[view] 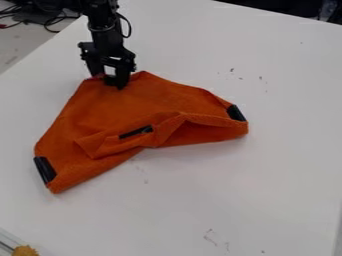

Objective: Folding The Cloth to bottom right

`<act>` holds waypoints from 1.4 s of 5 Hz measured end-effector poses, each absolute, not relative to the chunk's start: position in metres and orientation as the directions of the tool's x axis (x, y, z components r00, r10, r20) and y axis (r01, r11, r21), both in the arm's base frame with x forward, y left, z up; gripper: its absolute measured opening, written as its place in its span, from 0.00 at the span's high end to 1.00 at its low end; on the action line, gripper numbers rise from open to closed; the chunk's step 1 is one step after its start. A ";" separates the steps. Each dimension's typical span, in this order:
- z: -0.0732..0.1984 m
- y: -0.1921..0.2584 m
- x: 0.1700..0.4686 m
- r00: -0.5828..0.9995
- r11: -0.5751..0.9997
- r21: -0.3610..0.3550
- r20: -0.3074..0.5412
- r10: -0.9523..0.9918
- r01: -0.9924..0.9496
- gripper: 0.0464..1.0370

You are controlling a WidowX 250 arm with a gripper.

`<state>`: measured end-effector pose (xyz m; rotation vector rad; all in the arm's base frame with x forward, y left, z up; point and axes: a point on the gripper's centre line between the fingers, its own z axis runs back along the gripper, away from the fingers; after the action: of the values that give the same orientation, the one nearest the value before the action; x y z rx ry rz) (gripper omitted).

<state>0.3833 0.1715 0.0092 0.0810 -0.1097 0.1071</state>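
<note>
Orange cloth (120, 107) below claw (109, 81), top edge at tips.

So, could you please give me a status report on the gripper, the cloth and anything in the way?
Gripper at far edge of orange cloth. Cloth spread wide, creased along its near side. Yellowish object at bottom left, apart from cloth.
</note>
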 end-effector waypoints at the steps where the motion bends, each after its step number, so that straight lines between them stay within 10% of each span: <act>1: 0.010 0.168 0.383 0.991 0.991 0.092 0.107 0.086 -0.096 0.54; 3: 0.043 0.163 0.376 0.978 0.978 0.153 0.171 0.116 -0.143 0.88; 7: 0.073 0.081 0.306 0.936 0.983 0.040 0.316 0.156 -0.177 0.95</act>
<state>0.3059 0.0810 0.0729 0.0679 -0.3173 0.1700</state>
